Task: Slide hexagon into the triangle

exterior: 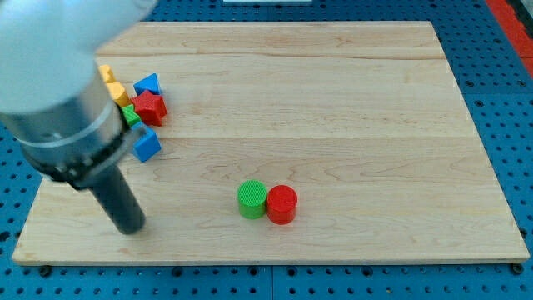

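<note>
Wood board (pixel 333 100) on blue pegboard (pixel 500 67).

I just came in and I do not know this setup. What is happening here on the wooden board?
A robot arm with a dark rod is moving over a wooden board with small blocks. My tip rests near the view's bottom left, touching no block. A cluster sits at the view's left edge above it: a red block, two blue blocks, two yellow blocks and a small green block, partly hidden by the arm. A green cylinder and a red cylinder stand touching near the bottom middle.
</note>
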`<state>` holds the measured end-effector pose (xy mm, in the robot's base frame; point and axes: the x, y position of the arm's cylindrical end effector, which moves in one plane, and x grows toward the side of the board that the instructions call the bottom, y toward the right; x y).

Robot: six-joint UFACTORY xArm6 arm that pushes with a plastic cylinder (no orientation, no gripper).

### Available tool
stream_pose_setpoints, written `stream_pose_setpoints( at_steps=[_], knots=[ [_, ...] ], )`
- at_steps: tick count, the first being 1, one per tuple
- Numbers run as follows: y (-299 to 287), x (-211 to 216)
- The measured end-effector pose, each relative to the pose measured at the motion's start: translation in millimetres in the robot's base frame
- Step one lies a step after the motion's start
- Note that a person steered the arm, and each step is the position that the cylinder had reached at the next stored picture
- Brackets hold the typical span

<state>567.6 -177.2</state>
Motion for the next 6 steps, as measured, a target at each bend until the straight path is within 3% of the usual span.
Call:
stream_pose_setpoints(
  at_steps=[3, 4, 6],
  knots=[
    [-86, -126],
    [-89, -156],
    [-59, -175]
  ],
)
